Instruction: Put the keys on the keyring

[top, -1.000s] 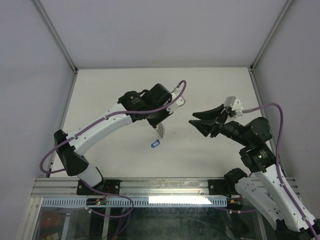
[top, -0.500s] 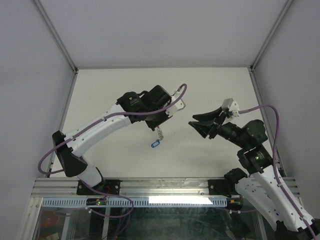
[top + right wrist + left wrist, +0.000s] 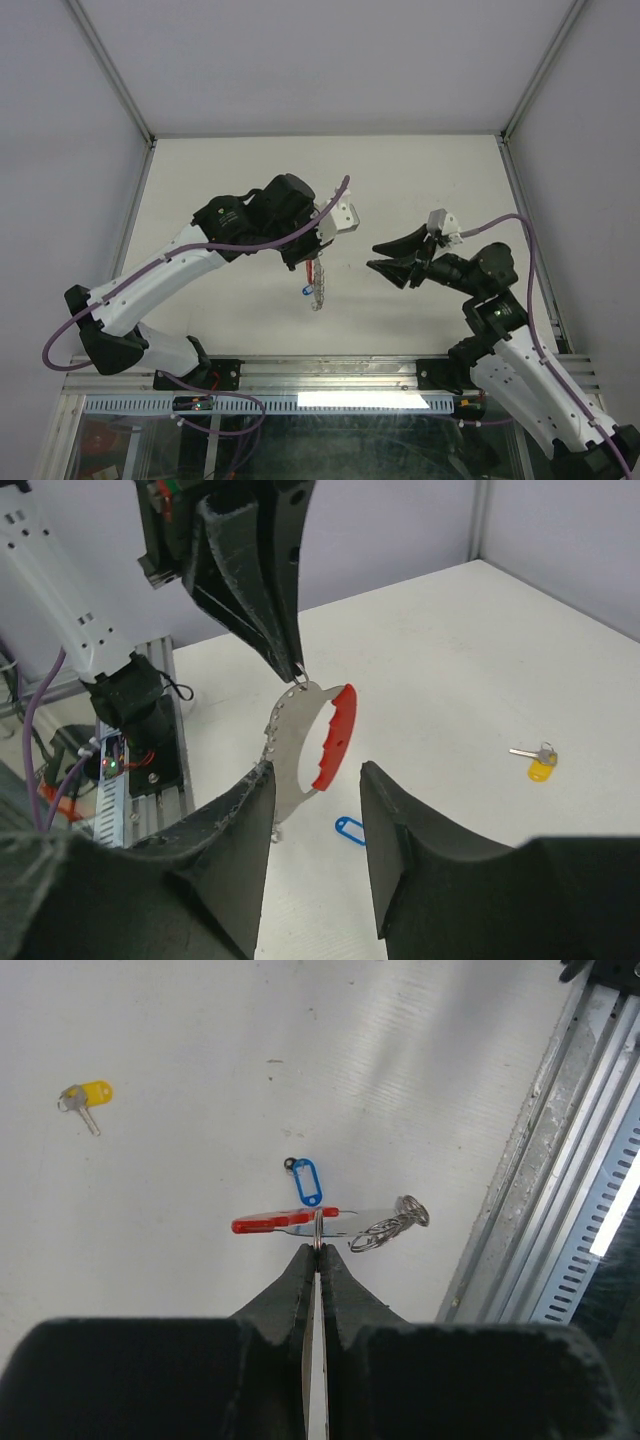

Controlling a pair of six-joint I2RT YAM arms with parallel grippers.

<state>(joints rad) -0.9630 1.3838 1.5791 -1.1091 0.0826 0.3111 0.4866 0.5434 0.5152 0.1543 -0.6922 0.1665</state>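
The keyring [image 3: 335,735] hangs clear of the table [image 3: 200,1020], pinched at its top by the left gripper [image 3: 315,1250], whose fingers are clenched on it. The right gripper [image 3: 318,772] faces it close by, fingers parted, grasping nothing. The blue key [image 3: 306,1180] lies on the table below and the yellow key [image 3: 85,1095] well apart; neither is threaded. This looks like the presenting step. Next, the right gripper probably needs a fine pinch on the keyring.

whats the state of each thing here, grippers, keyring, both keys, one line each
left gripper: shut on the keyring, raised above the table
right gripper: open, empty, pointed at the keyring
keyring: hanging in the air from the left fingertips, no key on it
blue key: lying loose on the table, below the keyring
yellow key: lying loose on the table, farther off
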